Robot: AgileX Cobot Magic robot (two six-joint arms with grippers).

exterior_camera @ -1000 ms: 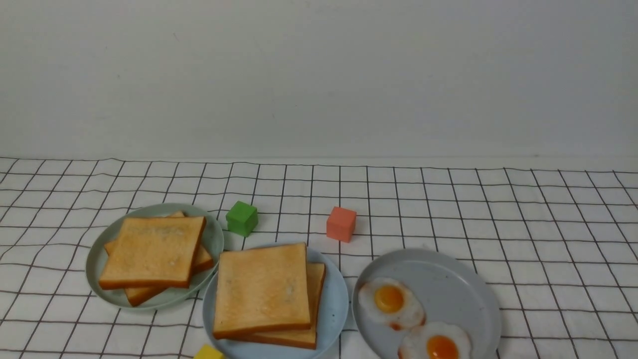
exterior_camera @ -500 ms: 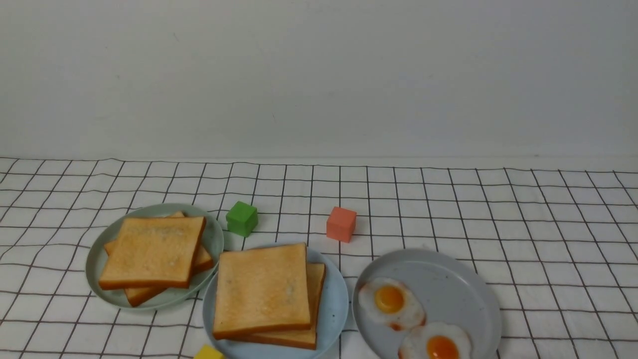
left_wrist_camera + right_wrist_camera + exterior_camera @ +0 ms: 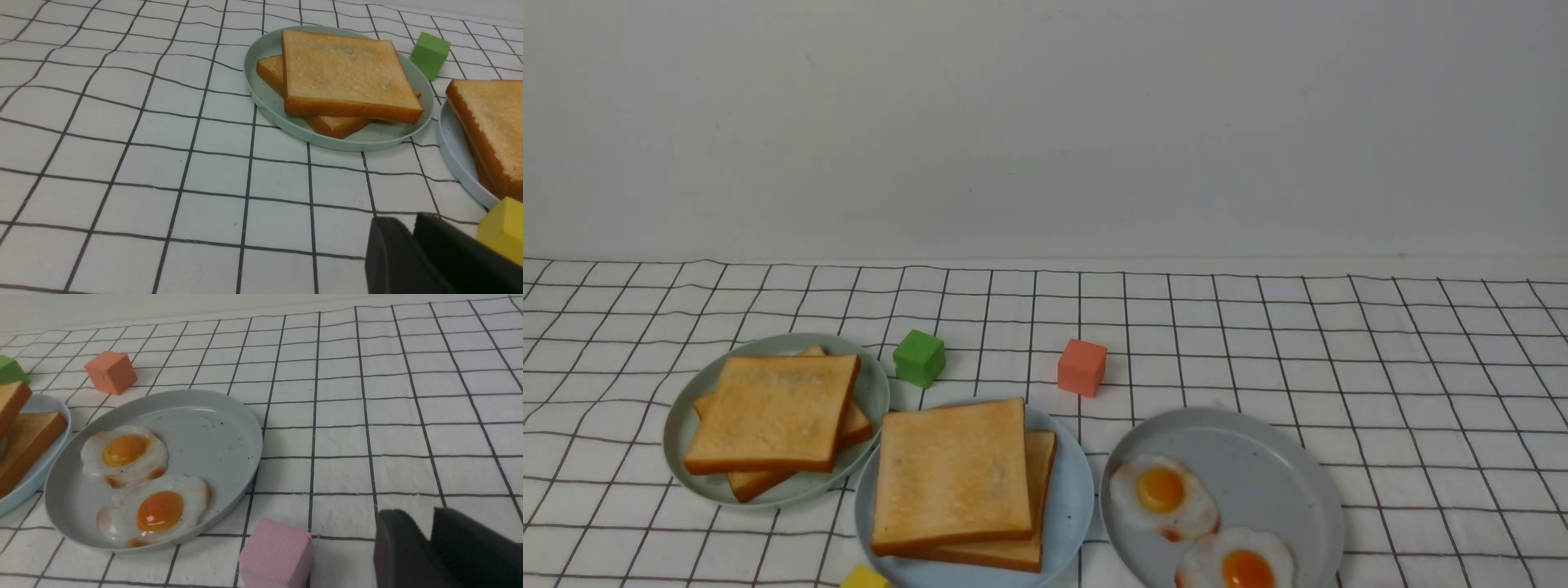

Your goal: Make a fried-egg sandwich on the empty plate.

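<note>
- Nothing on the tabletop (image 3: 1421, 367) moves across the last second of the front view; every plate, slice and cube sits where it did, and no arm enters that view.
- One grey speckled plate (image 3: 1258, 457) at near right carries two fried eggs (image 3: 1164, 494), which lie just beside each other, untouched.
- The light blue plate (image 3: 1070, 506), near centre, holds the sandwich (image 3: 952, 469): two toast slices stacked, the top one shifted left of the lower. No egg shows between them from the front, so I cannot confirm the filling.
- The pale green plate (image 3: 874, 392), to the left, has two spare slices in a skewed stack.
- The left end effector (image 3: 412, 228) hangs low at the near edge beside a yellow cube (image 3: 504, 228), its pads slightly apart and empty.
- The right end effector (image 3: 429, 520) sits near a pink cube (image 3: 276, 553), its pads likewise slightly apart and holding nothing.
- A green cube (image 3: 920, 357) and a salmon cube (image 3: 1082, 367) stand farther back, unmoved.
- Judgement: with the stack settled and both arms drawn back, the task looks finished or nearly so.
</note>
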